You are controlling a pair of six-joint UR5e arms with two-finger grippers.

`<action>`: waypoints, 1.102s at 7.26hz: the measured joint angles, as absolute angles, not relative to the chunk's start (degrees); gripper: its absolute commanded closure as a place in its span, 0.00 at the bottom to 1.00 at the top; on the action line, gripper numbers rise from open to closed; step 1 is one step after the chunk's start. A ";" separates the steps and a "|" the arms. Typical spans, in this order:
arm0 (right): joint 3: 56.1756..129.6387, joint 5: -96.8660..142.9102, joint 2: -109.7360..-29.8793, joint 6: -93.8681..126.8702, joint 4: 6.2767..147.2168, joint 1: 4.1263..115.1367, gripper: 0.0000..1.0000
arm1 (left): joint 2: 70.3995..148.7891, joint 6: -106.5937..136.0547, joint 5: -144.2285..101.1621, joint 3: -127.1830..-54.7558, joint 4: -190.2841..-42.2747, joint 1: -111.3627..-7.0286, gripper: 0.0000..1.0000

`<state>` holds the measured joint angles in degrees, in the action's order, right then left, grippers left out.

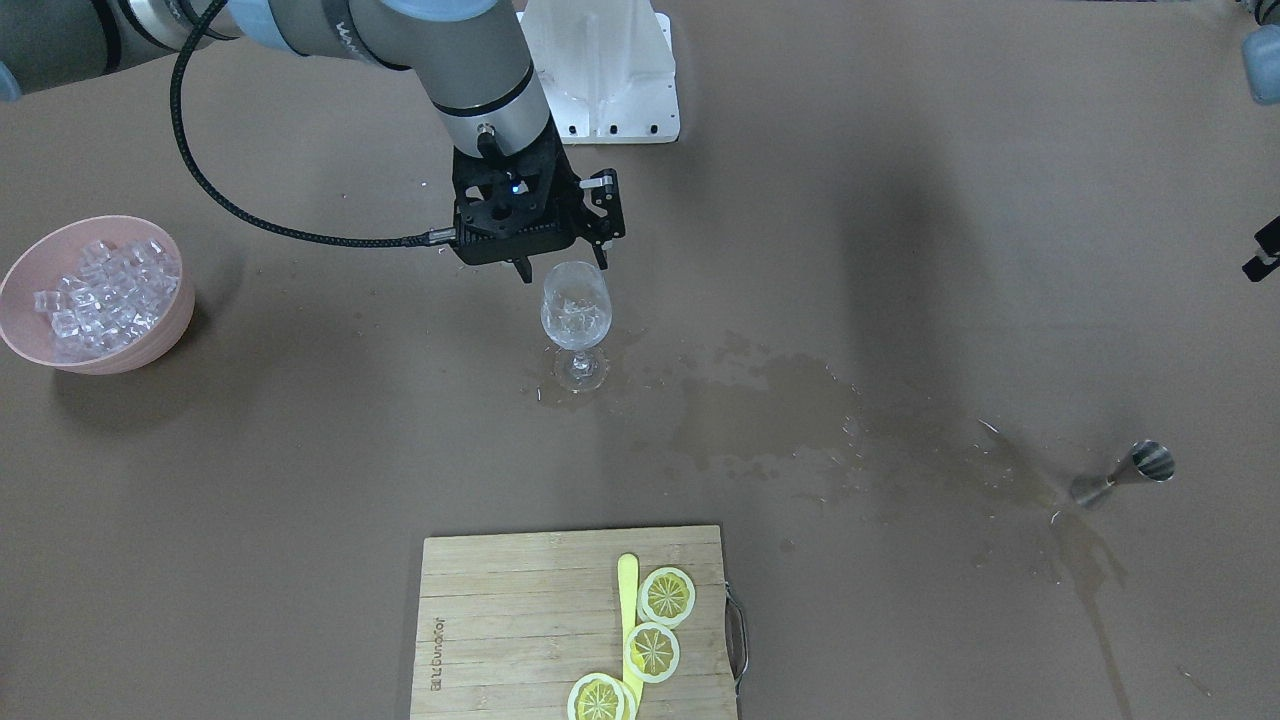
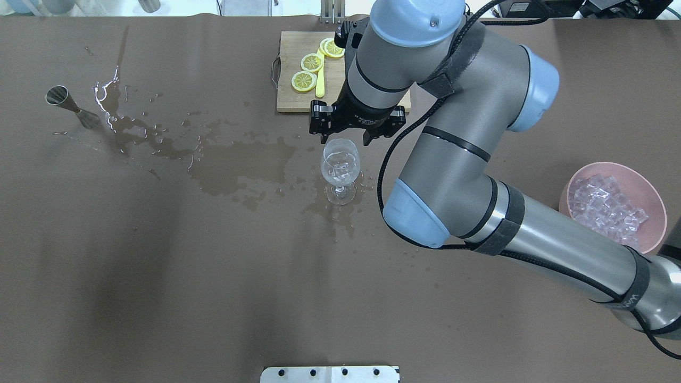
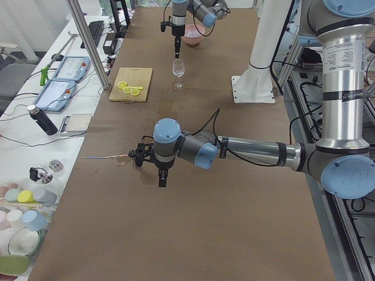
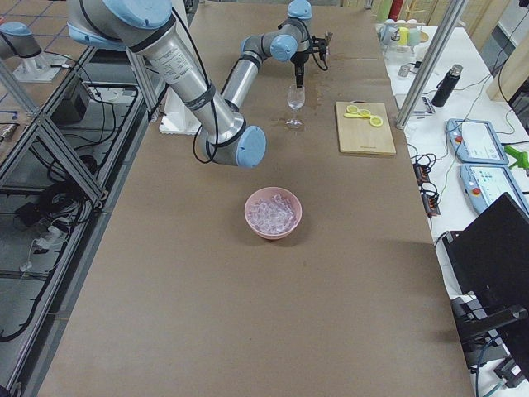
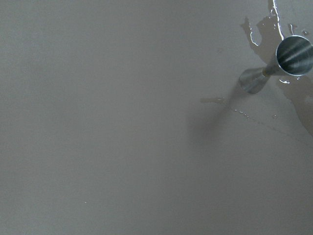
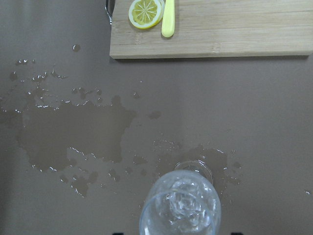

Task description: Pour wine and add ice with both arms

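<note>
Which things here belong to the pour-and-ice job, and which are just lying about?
Job:
wine glass
ice in the pink bowl and in the glass
jigger, likely
right gripper, open above the glass

Lying about:
cutting board
lemon slices
yellow utensil
spilled liquid on the table

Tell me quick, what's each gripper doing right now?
Left gripper: empty, still above the table; cannot tell if open or closed.
Right gripper: open, empty, above the wine glass.

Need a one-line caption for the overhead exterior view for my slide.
Right gripper open above the wine glass, spilled liquid trailing to the jigger, ice waiting in the pink bowl.
</note>
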<state>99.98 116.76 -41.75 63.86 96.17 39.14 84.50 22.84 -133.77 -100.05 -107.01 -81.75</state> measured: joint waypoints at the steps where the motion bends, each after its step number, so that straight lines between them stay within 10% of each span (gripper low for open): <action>1: 100.24 116.82 -41.99 63.87 96.01 39.32 0.24 | 84.47 22.83 -133.77 -100.03 -107.04 -81.76 0.02; 2: 101.85 117.17 -43.77 63.70 96.06 39.98 0.24 | 84.47 22.79 -133.77 -100.06 -107.05 -81.77 0.02; 3: 105.71 117.77 -48.21 63.23 96.17 41.31 0.00 | 84.46 22.77 -133.77 -100.11 -107.05 -81.78 0.02; 8: 119.89 127.92 -79.97 31.23 96.31 61.67 0.00 | 84.34 22.63 -133.79 -100.76 -107.10 -81.96 0.02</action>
